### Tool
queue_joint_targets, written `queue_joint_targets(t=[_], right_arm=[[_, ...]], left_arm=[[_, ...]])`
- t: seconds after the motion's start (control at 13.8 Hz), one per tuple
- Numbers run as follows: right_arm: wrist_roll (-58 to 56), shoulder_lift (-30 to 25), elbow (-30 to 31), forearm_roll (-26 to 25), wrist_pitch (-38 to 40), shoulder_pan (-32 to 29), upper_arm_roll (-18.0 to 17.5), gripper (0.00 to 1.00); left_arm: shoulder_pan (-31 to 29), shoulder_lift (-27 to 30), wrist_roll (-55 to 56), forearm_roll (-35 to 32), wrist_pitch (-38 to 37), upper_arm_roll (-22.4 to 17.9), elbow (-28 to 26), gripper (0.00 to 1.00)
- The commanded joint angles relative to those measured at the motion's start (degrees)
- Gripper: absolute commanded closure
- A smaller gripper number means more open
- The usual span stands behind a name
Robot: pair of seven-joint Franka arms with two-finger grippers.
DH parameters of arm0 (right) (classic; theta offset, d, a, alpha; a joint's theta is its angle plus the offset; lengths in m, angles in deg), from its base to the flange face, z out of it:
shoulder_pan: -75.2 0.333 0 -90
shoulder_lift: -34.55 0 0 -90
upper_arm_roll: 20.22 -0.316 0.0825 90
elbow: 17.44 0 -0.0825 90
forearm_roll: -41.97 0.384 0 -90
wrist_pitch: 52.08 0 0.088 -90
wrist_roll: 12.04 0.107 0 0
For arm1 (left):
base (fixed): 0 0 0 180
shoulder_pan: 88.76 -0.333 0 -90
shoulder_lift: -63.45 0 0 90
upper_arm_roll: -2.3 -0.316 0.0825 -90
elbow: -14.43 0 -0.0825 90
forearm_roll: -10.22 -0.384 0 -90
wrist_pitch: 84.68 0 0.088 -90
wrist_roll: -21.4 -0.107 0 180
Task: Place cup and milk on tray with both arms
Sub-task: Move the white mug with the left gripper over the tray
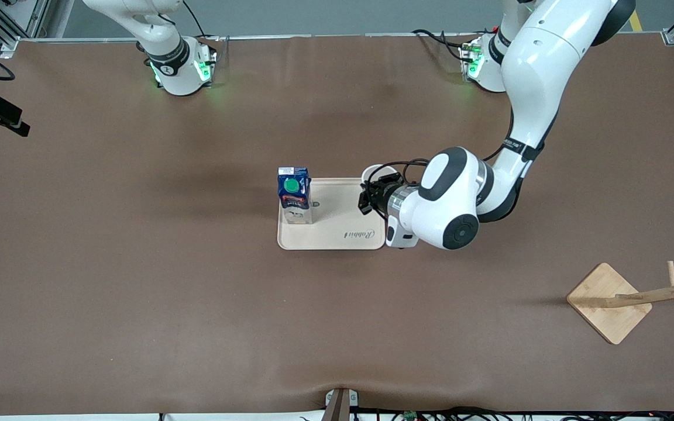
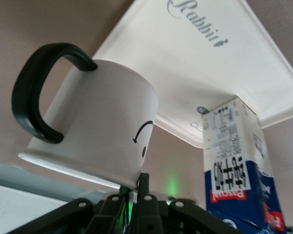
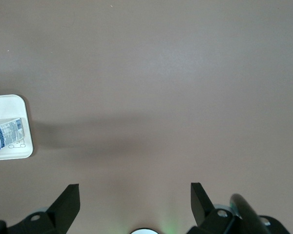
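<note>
The left gripper (image 1: 368,195) is clamped tight on the rim of the cup (image 1: 379,173), holding it over the corner of the tray (image 1: 337,234) that lies toward the left arm's end of the worktop (image 1: 138,280). In the left wrist view the cup (image 2: 95,122) shows its smiley face, and its black handle (image 2: 36,92) points away from the milk (image 2: 239,165).

The milk (image 1: 295,196) stands upright on the tray (green cap up), at the edge toward the right arm's end.

The right gripper (image 3: 134,204) waits high over bare worktop well away from the tray, its fingers (image 3: 68,202) spread wide and empty.

A wooden stand (image 1: 609,301) sits far from the tray, toward the left arm's end.
</note>
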Motion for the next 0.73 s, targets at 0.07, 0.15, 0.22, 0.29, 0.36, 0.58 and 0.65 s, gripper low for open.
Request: queue_joint_targets(t=[0.07, 0.15, 0.22, 0.29, 0.36, 0.58, 0.65], right_arm=[[-0.1, -0.4, -0.4, -0.2, 0.7, -0.3, -0.1, 0.00], [-0.1, -0.3, -0.4, -0.2, 0.7, -0.2, -0.1, 0.00], [-0.1, -0.3, -0.5, -0.2, 0.7, -0.2, -0.2, 0.00], [-0.1, -0.3, -0.5, -0.2, 0.7, -0.1, -0.2, 0.00], [-0.1, -0.3, -0.5, -0.2, 0.6, -0.1, -0.2, 0.00], [-0.1, -0.4, -0.5, -0.2, 0.7, -0.1, -0.1, 0.00], [-0.1, -0.3, -0.5, -0.2, 0.7, -0.1, -0.1, 0.00]], left_arm=[[0.6, -3.5, 1.0, 5.7, 5.8, -0.2, 1.5, 1.00], [0.7, -4.2, 1.0, 6.4, 6.4, -0.3, 1.4, 1.00], [0.7, -4.9, 1.0, 6.6, 6.8, -0.2, 1.4, 1.00], [0.8, -5.4, 1.1, 7.2, 7.8, -0.2, 1.4, 1.00], [0.8, -6.0, 1.0, 7.9, 8.6, -0.3, 1.4, 1.00], [0.9, -7.1, 1.0, 7.7, 8.7, -0.3, 1.4, 1.00], [0.9, -7.1, 1.1, 7.7, 8.6, -0.3, 0.6, 1.00]])
